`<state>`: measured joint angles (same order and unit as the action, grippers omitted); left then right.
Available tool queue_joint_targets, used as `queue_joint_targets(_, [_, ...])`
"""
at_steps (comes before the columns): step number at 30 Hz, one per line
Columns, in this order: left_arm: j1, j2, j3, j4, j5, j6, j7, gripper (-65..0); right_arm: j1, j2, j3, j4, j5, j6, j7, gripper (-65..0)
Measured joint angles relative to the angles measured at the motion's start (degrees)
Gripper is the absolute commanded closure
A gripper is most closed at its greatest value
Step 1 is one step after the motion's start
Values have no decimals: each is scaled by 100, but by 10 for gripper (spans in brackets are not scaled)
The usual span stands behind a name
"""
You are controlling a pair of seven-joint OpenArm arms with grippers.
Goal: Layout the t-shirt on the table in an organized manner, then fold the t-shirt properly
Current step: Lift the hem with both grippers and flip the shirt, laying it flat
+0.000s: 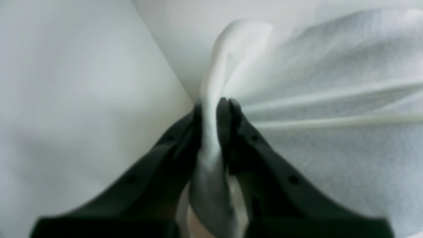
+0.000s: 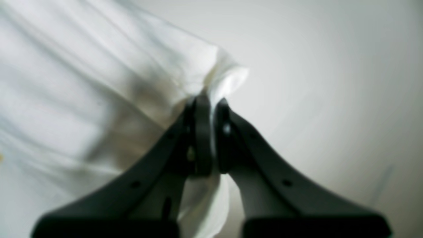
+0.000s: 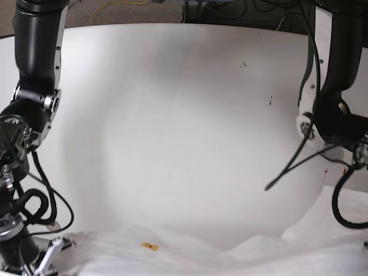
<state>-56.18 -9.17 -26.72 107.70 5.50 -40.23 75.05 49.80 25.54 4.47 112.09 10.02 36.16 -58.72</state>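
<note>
Here, at the left edge of the base view, the right arm drops to the lower left corner; in its wrist view the right gripper (image 2: 209, 109) is clamped tight on a bunched edge of the t-shirt (image 2: 99, 82), the cloth spreading to the upper left. The shirt is held rumpled in the air above the table (image 3: 184, 115). On the right, the left gripper (image 1: 216, 105) pinches another fold, fabric fanning out to the right.
</note>
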Motion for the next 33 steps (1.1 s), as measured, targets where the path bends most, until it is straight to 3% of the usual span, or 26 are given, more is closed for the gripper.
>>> queue_joint_targets(4, [1014, 59, -13, 243, -55, -15, 28, 0, -1106, -162, 549, 87, 76, 157, 20, 0])
queue_joint_targets(7, [1770, 216, -85, 428, -57, -13, -57, 0, -1963, -396, 1034, 111, 37, 291, 380, 0])
queue_joint_targets(10, [2632, 435, -317, 459, -50, -15, -562, 0, -2953, -669, 1436, 107, -138, 374, 868, 0])
queue_joint_targets(16, [4183, 660, -603, 398, 96, -42, -1137, 0, -4546, -1060, 1635, -24, -232, 354, 1534, 0])
queue_joint_targets(23, [5403, 721, -597, 400, 170, -17, -1449, 0, -5713, -1469, 1882, -343, -225, 352, 2284, 0])
queue_joint_targets(25, [5737, 726, -590, 400, 153, -9, -1759, 0, -5978, -1545, 1928, -485, -273, 319, 2363, 0])
queue_joint_targets(29, [6297, 721, -579, 332, 114, -15, -2240, 0, -6398, -1606, 1917, -601, -295, 299, 2522, 0])
queue_joint_targets(33, [6671, 699, -592, 245, 166, -17, -2190, 0, -6710, -1617, 1932, -629, -249, 315, 2680, 0])
